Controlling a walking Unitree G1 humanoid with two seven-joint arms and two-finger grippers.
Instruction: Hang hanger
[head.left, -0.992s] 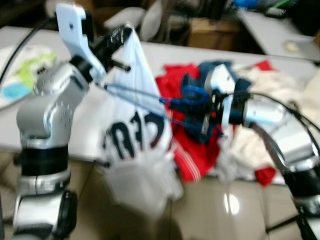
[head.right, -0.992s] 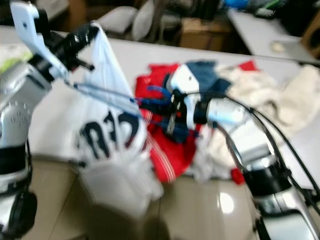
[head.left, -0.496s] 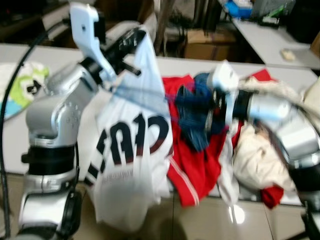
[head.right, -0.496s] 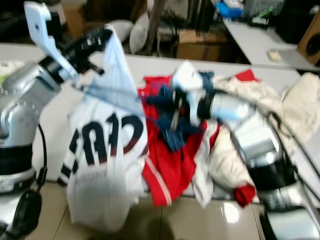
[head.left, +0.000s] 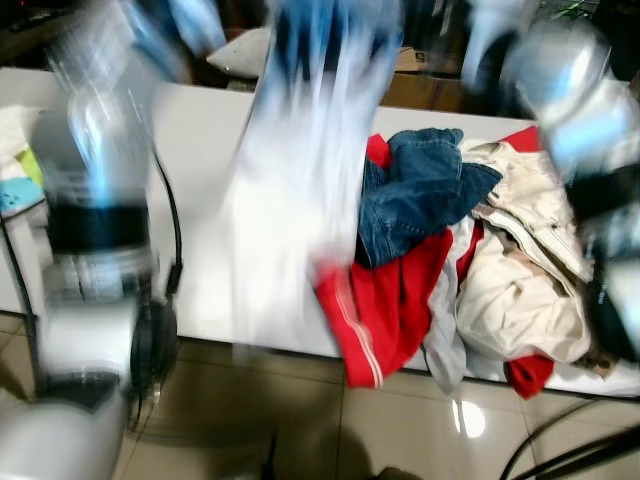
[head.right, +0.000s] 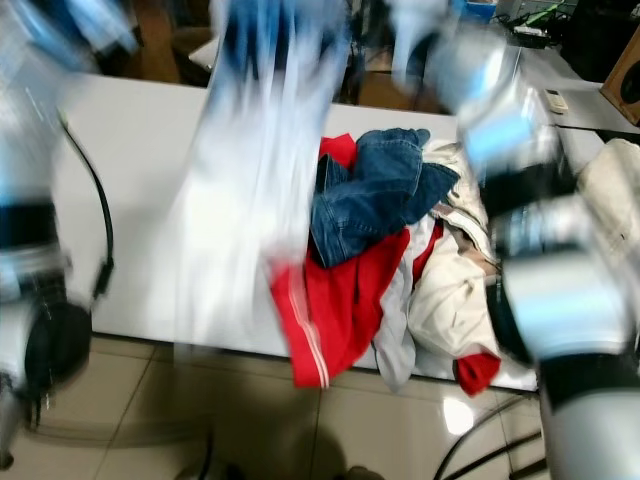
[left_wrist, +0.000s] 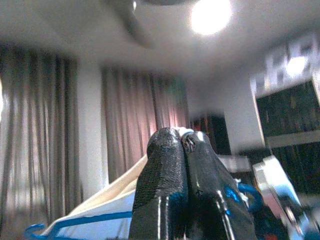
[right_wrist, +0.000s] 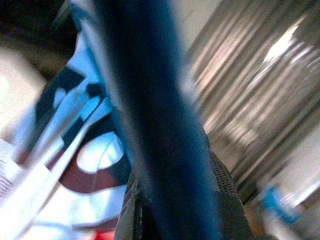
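The left end effector (left_wrist: 186, 150) was closed together on the white shirt (head.left: 300, 200), with the blue plastic hanger (left_wrist: 80, 222) extending crosswise from the right end effector above the white table (head.left: 200, 130); whether the right one was apart or together, I cannot tell.

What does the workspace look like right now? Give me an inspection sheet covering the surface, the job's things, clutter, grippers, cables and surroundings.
Surface: white table, bare on its left part.
Job's things: white shirt lifted high in front of the table, motion-blurred; blue hanger under its fabric.
Clutter: jeans, red garment hanging over the table edge, cream garment.
Grippers: left gripper shut on the white shirt; right gripper too blurred to judge.
Cables: black cable beside the left arm; black cables on the floor at right.
Surroundings: tiled floor, curtains, ceiling light.
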